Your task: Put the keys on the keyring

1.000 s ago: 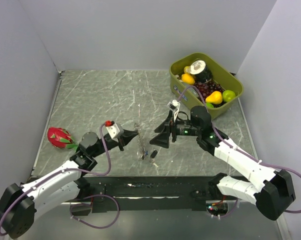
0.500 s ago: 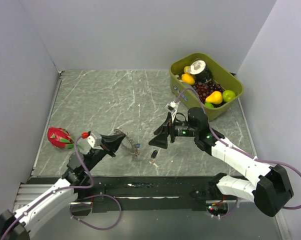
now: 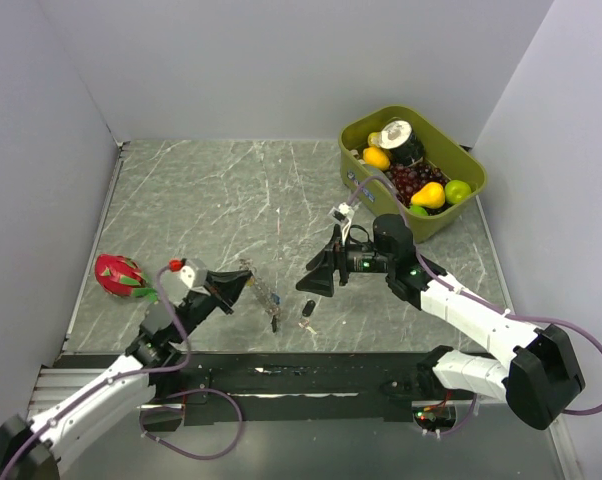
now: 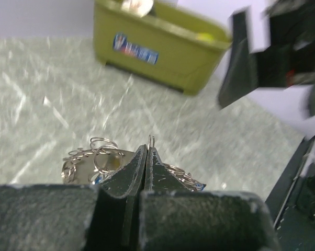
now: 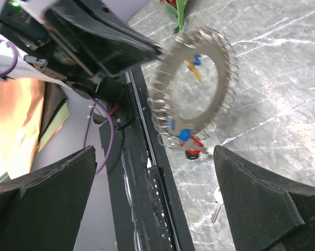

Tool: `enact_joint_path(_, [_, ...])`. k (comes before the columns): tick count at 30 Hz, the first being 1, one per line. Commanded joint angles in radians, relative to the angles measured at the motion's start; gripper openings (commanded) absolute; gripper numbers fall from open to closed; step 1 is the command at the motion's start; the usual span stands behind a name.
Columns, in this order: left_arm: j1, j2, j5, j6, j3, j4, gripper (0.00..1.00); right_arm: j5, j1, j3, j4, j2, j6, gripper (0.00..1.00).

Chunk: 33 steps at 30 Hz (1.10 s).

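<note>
Keyring [image 3: 261, 292] btwn L claw [image 3: 237, 285] & R claw [image 3: 309, 274]; key [image 3: 307, 313] nearby on table [image 3: 201, 200].

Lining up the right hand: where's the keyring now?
Top view, left of centre near the front edge: the keyring is pinched in the shut left hand, with the open right hand facing it and a black key lying between.

The keyring [image 5: 167, 83] is shiny ridged metal, the table [image 3: 201, 190] matt marbled stone, the bin [image 4: 162, 57] smooth plastic.

Grey keyring [image 5: 224, 78], olive bin [image 4: 162, 57]
</note>
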<state>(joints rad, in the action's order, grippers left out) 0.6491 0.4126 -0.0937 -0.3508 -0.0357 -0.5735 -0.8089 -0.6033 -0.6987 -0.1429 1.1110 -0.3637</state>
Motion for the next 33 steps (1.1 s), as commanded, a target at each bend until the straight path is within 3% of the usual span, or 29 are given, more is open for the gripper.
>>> enact_joint_path(1, [0.001,0.223,0.009,0.032,0.011,-0.199,0.01,-0.003,-0.009,0.004,-0.047,-0.003,0.002,1.0])
enact_joint_path(7, [0.001,0.569,-0.043,0.067,-0.156,-0.37,0.01,0.016,-0.009,0.01,-0.034,-0.023,0.009,1.0])
enact_joint_path(20, [0.001,0.92,-0.02,0.156,-0.454,-0.439,0.01,0.039,-0.009,0.031,-0.02,-0.042,0.02,1.0])
enact_joint_path(27, [0.018,1.169,0.003,-0.017,-0.305,-0.735,0.01,0.057,-0.006,0.05,-0.018,-0.033,0.032,1.0])
enact_joint_path(33, [0.116,1.14,0.091,-0.06,-0.153,-0.816,0.01,0.057,-0.007,0.065,-0.017,-0.039,0.031,1.0])
